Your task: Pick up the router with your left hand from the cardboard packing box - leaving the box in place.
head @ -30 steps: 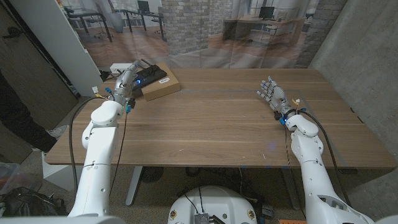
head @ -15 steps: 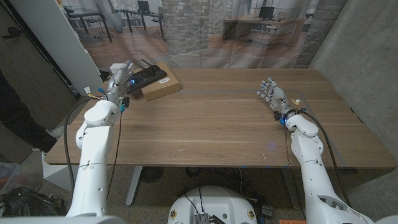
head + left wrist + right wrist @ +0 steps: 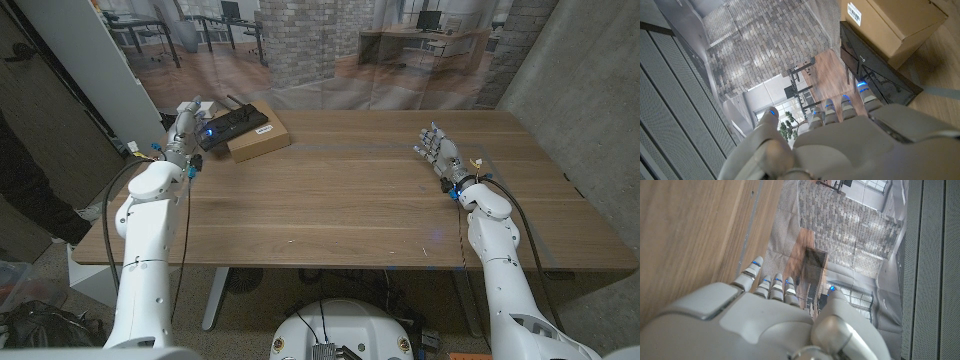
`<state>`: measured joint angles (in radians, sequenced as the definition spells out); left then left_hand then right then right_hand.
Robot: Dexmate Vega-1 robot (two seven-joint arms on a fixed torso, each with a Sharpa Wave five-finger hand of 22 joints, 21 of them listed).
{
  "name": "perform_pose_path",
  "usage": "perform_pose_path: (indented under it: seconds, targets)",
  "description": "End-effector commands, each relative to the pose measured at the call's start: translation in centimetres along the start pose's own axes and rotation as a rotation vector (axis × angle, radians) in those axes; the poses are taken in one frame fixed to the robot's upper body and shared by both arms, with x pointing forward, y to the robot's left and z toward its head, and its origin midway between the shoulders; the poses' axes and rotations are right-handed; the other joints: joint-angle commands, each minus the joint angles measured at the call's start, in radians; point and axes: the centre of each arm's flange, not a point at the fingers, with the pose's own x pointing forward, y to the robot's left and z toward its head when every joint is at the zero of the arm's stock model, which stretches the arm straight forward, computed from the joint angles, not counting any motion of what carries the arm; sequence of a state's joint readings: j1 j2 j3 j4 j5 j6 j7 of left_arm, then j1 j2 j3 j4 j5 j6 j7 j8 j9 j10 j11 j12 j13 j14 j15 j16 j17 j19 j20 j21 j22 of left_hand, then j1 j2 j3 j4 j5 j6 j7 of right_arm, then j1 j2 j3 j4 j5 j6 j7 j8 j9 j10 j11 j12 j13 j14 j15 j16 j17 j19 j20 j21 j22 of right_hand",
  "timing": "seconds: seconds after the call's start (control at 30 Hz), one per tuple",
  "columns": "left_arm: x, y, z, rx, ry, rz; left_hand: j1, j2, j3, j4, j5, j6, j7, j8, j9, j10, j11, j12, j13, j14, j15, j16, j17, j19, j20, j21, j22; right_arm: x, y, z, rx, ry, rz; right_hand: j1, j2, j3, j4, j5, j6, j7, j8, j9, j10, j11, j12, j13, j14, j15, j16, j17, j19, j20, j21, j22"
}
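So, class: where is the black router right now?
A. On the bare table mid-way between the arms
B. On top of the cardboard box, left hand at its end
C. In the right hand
B: the router lies on the box, with the left hand at its end.

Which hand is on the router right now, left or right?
The left hand, at the far left corner, touching the black router on the cardboard box. The right hand stands apart, holding nothing.

White glossy arm shells, rounded segments, black cables running along both arms. Left hand [image 3: 186,128] and right hand [image 3: 436,150] silver-grey, small blue lights on fingers [image 3: 849,106], coloured wires at wrists.
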<state>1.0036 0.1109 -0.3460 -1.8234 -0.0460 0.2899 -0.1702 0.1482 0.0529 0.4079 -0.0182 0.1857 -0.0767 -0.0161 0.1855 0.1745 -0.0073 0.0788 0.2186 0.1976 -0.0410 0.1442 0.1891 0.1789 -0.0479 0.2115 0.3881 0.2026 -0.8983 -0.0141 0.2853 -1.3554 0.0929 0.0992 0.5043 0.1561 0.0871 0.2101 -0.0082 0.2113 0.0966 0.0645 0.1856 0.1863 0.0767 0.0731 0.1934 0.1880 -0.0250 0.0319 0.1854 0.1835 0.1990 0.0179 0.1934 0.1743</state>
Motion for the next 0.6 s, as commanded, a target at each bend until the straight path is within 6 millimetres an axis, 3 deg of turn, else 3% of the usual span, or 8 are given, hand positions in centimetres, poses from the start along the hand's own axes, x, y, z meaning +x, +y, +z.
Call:
perform_pose_path:
  seconds: [0.03, 0.6]
  targets:
    - [-0.7, 1.2, 0.3, -0.073, 0.013, 0.035, 0.002, -0.007, 0.003, -0.006, 0.001, 0.004, 0.0, 0.007, 0.004, 0.004, 0.003, 0.004, 0.002, 0.001, 0.004, 0.006, 0.006, 0.006, 0.0, 0.001, 0.001, -0.1, -0.2, 0.1, -0.003, 0.001, -0.011, 0.002, -0.002, 0.005, -0.004, 0.005, 0.007, -0.003, 0.01, 0.002, 0.009, 0.002, 0.005, 0.003, 0.002, 0.008, 0.006, 0.002, 0.007, 0.002, 0.006, 0.002]
    - [-2.2, 2.4, 0.6, -0.122, 0.054, 0.117, 0.006, -0.002, 0.006, -0.01, 0.001, 0.012, 0.01, 0.008, 0.005, 0.021, 0.017, 0.01, 0.003, 0.002, 0.012, 0.006, 0.006, 0.009, 0.001, 0.0, 0.002, -0.3, -1.0, 1.1, -0.01, -0.029, -0.045, 0.002, -0.002, 0.005, -0.005, 0.005, 0.011, -0.003, 0.011, 0.002, 0.01, 0.004, 0.005, 0.003, 0.005, 0.007, 0.007, 0.002, 0.007, 0.0, 0.006, 0.002]
